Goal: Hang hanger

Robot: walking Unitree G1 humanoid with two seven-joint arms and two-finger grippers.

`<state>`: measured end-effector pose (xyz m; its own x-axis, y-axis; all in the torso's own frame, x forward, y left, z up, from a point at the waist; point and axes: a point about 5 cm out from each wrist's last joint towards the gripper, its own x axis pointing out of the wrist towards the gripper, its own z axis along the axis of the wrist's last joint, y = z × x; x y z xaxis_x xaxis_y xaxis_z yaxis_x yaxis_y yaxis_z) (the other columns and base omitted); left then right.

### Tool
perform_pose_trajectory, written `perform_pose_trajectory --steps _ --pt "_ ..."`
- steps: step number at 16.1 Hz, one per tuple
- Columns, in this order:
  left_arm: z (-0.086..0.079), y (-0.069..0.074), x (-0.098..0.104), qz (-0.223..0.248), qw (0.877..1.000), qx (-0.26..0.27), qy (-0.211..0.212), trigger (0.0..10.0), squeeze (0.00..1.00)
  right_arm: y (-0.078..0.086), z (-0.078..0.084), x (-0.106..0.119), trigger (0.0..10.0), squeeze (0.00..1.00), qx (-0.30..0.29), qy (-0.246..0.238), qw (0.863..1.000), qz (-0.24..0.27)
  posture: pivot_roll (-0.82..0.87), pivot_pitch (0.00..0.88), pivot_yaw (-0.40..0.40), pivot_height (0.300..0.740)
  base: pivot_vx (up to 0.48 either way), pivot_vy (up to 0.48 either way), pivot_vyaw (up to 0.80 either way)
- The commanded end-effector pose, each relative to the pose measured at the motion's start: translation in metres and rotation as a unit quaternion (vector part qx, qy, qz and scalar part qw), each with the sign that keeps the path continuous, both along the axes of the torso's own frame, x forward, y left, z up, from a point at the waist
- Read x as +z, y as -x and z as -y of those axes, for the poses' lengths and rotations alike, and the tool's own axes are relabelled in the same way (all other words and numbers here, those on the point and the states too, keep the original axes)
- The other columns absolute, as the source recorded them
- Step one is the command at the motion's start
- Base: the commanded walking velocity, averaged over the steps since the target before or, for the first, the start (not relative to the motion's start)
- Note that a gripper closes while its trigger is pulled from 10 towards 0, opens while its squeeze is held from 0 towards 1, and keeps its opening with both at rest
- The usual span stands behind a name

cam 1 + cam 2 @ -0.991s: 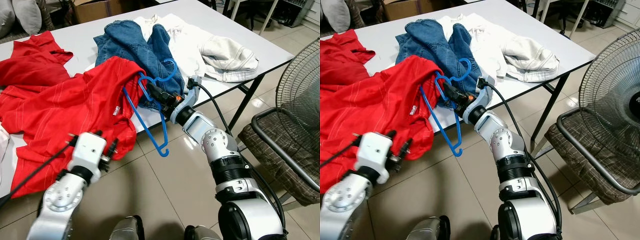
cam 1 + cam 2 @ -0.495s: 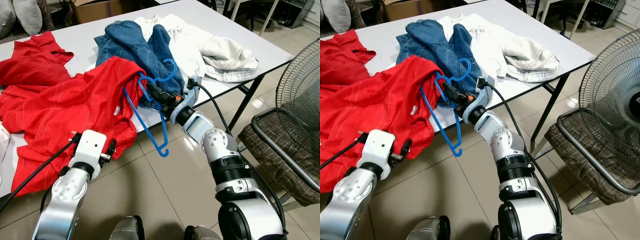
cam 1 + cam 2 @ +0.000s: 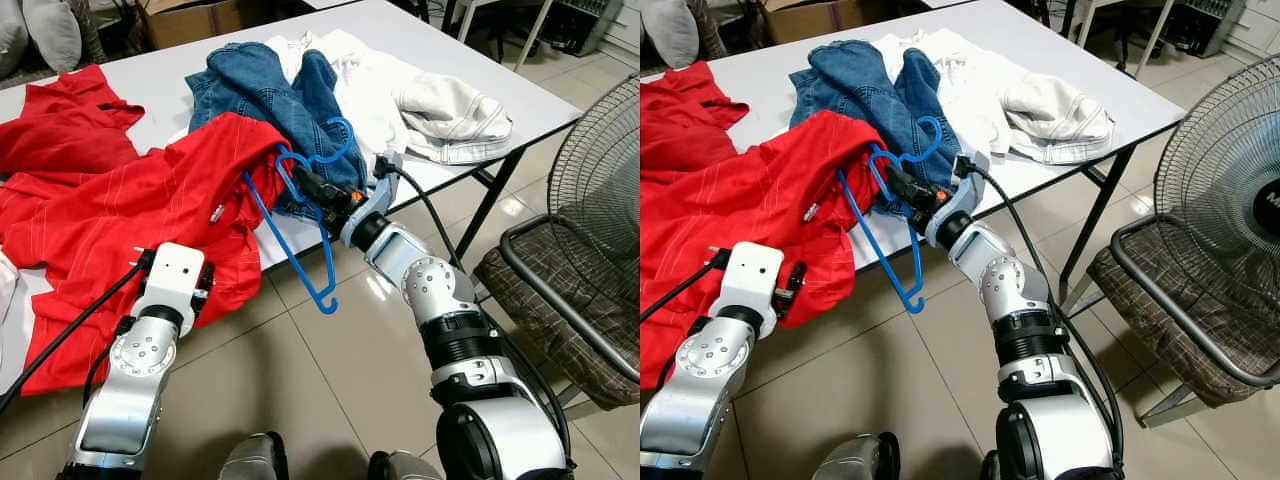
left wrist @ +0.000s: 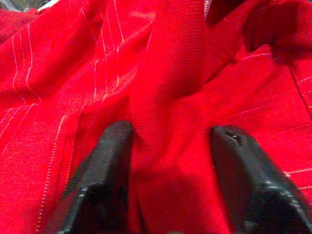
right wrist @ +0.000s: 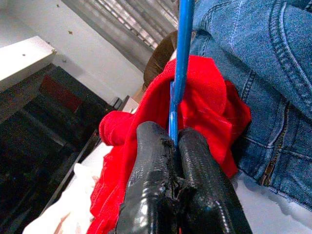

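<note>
Here, the blue hanger (image 3: 300,225) is held at the table's near edge, its hook curled over the jeans (image 3: 265,95) and its long lower arm slanting down past the edge toward the floor, so that one end is left free to be fed into a garment. It is clamped near its neck by the right gripper (image 5: 170,146), whose two black fingers are pressed tight on the thin blue bar in the right wrist view; the grip so close to the hook is probably chosen to keep the frame from swinging. One shoulder of the hanger is tucked against the red shirt (image 3: 150,210), which is spread over the table (image 3: 150,75) and hangs off its front. Lower down, the left gripper (image 4: 170,141) is pushed into the shirt's hanging hem: a thick fold of red cloth is seen between its parted fingers, which are not yet closed on it, presumably to hold the fabric taut for the hanger. A white garment (image 3: 440,110) lies beyond the jeans, and a fan (image 3: 1230,200) stands to the right.
</note>
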<state>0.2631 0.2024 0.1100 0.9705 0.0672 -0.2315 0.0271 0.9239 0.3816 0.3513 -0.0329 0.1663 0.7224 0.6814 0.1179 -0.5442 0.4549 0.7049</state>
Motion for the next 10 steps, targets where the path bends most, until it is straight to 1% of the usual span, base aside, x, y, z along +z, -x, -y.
perform_pose_trajectory --steps 1,5,8,10 --pt "-0.0043 0.0012 -0.0076 -0.018 1.0 0.004 -0.007 0.0 0.0 0.0055 -0.0216 0.0068 10.0 0.0 0.019 -0.027 0.999 0.005 0.02 0.111 0.058 0.74 0.0 0.0 0.0" --pt "-0.0051 0.0008 -0.0123 -0.032 0.999 0.003 -0.008 0.0 0.0 0.005 -0.0208 0.007 10.0 0.0 0.017 -0.027 0.999 0.006 0.03 0.108 0.06 0.74 0.0 0.0 0.0" --pt "-0.006 0.0011 -0.0105 -0.026 1.0 0.0 -0.008 0.0 0.0 0.0049 -0.0214 0.0073 10.0 0.0 0.017 -0.027 0.999 0.007 0.03 0.107 0.059 0.74 0.0 0.0 0.0" --pt "-0.0021 0.0026 -0.0028 -0.01 0.999 -0.041 0.018 0.0 0.0 0.0049 -0.0218 0.0074 10.0 0.0 0.017 -0.027 0.999 0.007 0.03 0.107 0.057 0.74 0.0 0.0 0.0"
